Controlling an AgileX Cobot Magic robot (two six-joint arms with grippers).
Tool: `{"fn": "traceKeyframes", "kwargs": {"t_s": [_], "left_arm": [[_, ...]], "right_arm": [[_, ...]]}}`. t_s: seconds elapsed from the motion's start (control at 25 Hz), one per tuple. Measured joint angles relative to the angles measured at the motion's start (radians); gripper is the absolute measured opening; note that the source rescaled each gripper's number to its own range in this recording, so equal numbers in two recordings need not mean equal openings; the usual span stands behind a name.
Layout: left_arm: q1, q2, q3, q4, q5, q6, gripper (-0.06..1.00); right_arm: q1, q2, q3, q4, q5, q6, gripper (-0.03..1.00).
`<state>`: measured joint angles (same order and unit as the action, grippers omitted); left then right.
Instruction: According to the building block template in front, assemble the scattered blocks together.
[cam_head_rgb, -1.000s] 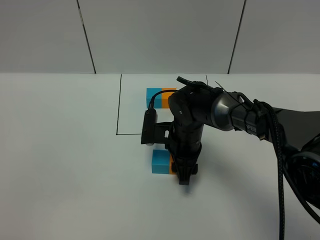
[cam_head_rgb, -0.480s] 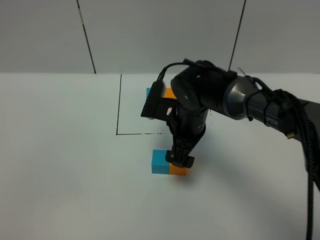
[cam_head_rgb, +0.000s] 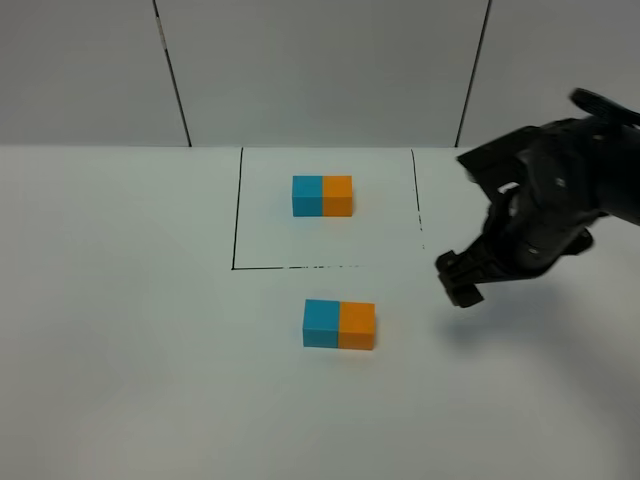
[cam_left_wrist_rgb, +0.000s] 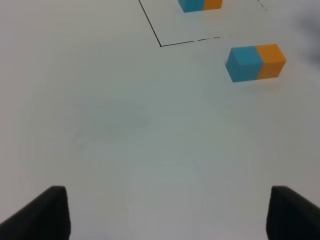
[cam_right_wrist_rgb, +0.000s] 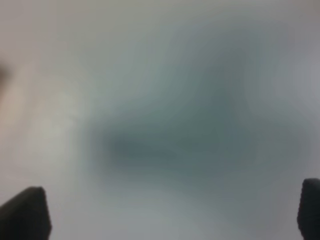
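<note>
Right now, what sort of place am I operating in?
Likely a lab test bench: a plain white table against bare white wall panels, a black-lined square holding the template, with the blue cube and orange cube joined in front.

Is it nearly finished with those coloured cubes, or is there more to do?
It looks finished. The larger cyan-blue cube and orange cube sit touching, blue on the left, matching the small blue-and-orange template bar inside the drawn outline. Nothing is in hand: the right gripper is off to the side, holding nothing, and the left gripper is open. Nothing visible remains to join.
</note>
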<state>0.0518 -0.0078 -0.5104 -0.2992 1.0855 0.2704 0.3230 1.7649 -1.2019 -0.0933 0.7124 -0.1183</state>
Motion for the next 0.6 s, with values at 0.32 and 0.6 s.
{"fn": "traceKeyframes", "kwargs": {"t_s": [0.32, 0.6], "left_arm": [[0.000, 0.000, 0.000, 0.000, 0.000, 0.000, 0.68], [0.000, 0.000, 0.000, 0.000, 0.000, 0.000, 0.68]], "right_arm": [[-0.168, -0.444, 0.389, 0.006, -0.043, 0.175, 1.00], [-0.314, -0.813, 0.631, 0.019, 0.059, 0.181, 1.00]]}}
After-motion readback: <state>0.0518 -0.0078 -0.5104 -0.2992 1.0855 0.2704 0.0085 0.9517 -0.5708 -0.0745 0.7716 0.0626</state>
